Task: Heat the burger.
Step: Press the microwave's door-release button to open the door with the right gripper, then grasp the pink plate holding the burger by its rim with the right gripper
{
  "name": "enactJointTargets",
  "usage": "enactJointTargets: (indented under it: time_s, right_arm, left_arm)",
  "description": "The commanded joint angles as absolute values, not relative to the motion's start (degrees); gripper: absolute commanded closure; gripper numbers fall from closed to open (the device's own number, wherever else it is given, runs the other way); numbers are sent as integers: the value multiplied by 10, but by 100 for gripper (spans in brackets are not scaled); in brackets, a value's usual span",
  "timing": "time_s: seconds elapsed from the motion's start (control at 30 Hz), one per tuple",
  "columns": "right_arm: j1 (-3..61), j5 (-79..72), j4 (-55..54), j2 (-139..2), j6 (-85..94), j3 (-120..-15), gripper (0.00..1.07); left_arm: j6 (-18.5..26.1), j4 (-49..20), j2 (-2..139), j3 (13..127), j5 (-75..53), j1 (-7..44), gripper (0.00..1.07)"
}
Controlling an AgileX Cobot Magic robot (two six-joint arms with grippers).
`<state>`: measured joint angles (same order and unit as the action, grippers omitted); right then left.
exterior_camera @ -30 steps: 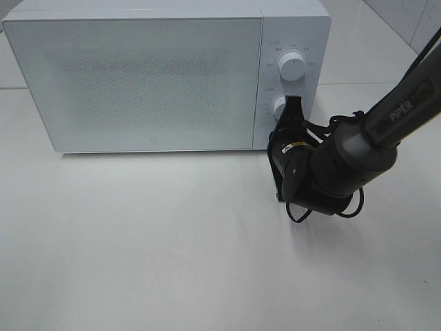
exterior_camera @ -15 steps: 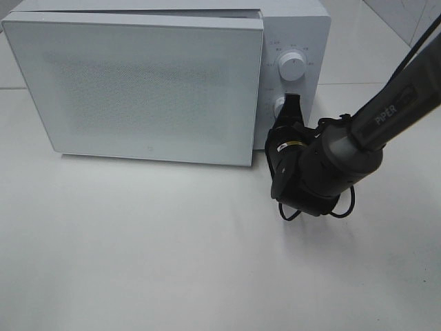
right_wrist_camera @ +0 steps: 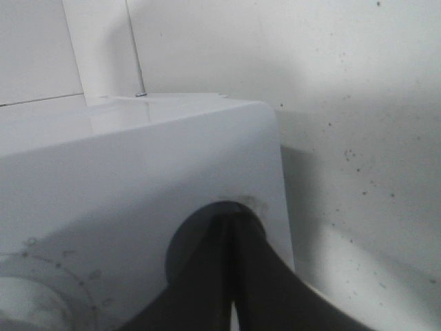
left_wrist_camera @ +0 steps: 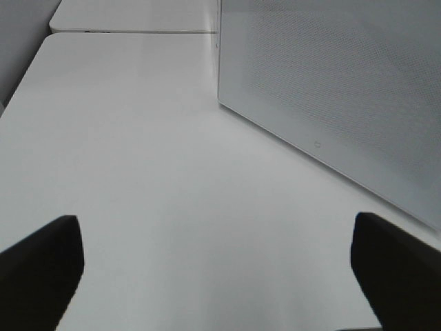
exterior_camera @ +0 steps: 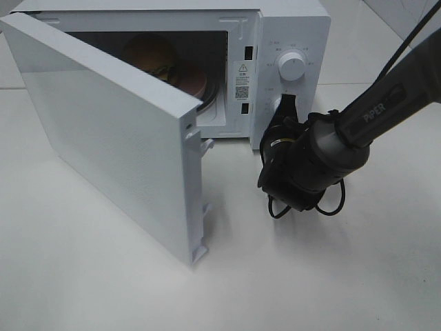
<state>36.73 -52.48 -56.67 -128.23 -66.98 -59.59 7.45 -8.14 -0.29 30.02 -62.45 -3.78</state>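
Now our right claw [exterior_camera: 287, 107], pressed together, rests on the lower control of the microwave [exterior_camera: 289, 27]; the burger [exterior_camera: 153, 55] sits inside, door [exterior_camera: 103, 131] open, which we judge our spread left claw [left_wrist_camera: 217, 276] must shut before heating

surface: white table [exterior_camera: 103, 289] | on it: 1 white microwave [exterior_camera: 303, 21] | door [exterior_camera: 103, 138] standing open

Right arm [exterior_camera: 396, 93]: a dark grey tube with white "PiPER" lettering [exterior_camera: 375, 110], ending in a bulky black wrist [exterior_camera: 306, 169] with a thin black cable [exterior_camera: 341, 201] looped beneath. The right jaws are slim, tapered and black. The left jaws are blocky and black.
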Motion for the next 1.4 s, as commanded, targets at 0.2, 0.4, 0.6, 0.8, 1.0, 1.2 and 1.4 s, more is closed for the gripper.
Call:
enactJointTargets:
  time_s: [0.2, 0.4, 0.6, 0.8, 1.0, 1.2, 1.4]
  right_arm:
    - [336, -568, -439, -1246, -688, -606, 107]
    - [336, -504, -409, -1222, -692, -568, 107]
    - [336, -416, -362, -1185, -674, -514, 107]
    - [336, -366, -342, -1160, -657, -482, 107]
    - [336, -348, -305, -1124, -635, -446, 107]
    - [336, -307, -265, -1080, -564, -427, 107]
    - [336, -218, -238, -1030, -408, -427, 106]
  left_arm:
    - [74, -83, -6, 300, -619, -39, 9]
    - [74, -83, -6, 300, -619, -39, 9]
    - [74, -83, -6, 300, -619, -39, 9]
    - [74, -83, -6, 300, -619, -39, 9]
    - [74, -83, -6, 300, -619, -39, 9]
    - [74, -83, -6, 300, -619, -39, 9]
    - [74, -83, -6, 300, -619, -39, 9]
